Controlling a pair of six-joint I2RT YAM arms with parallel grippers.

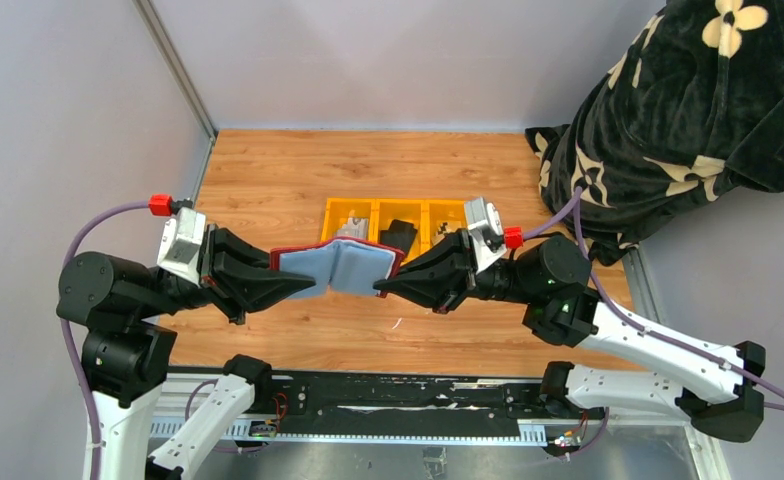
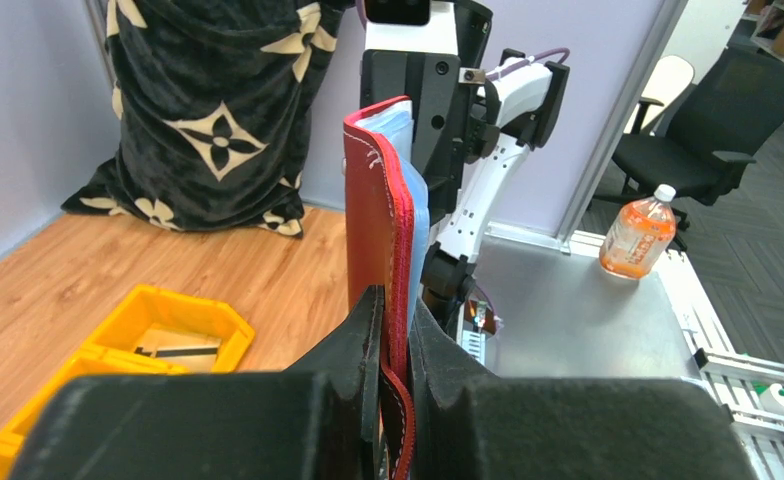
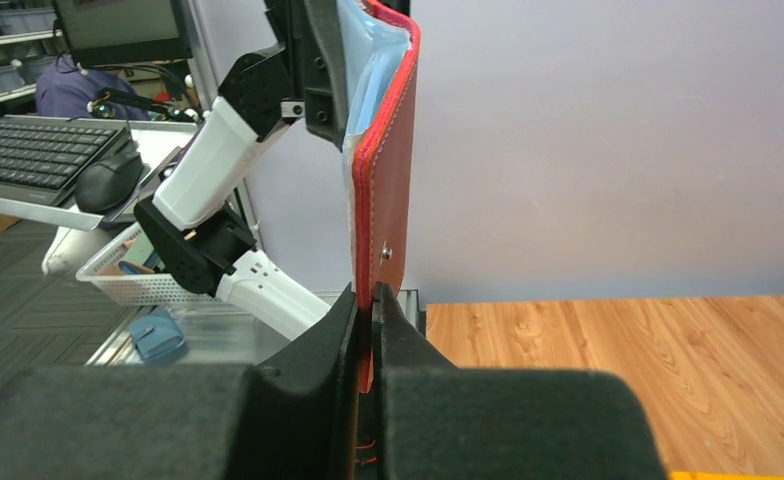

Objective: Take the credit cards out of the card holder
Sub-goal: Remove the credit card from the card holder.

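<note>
The dark red card holder [image 1: 336, 265] is spread open in the air between both grippers, its grey-blue sleeves facing the front. My left gripper [image 1: 308, 283] is shut on its left edge and my right gripper [image 1: 380, 287] on its right edge. In the left wrist view the holder [image 2: 376, 230] stands edge-on in my shut left gripper [image 2: 396, 310]. In the right wrist view the holder [image 3: 388, 200] stands edge-on in my shut right gripper [image 3: 370, 295]. A silvery-grey card [image 1: 351, 228], a dark card [image 1: 400, 235] and a tan card [image 2: 173, 343] lie in the yellow tray. I cannot tell whether any card is in the sleeves.
The yellow three-compartment tray [image 1: 330, 214] sits on the wooden table just behind the holder; it also shows in the left wrist view [image 2: 118, 330]. A black flowered cloth bundle [image 1: 668, 130] fills the back right corner. Grey walls close the left and back sides.
</note>
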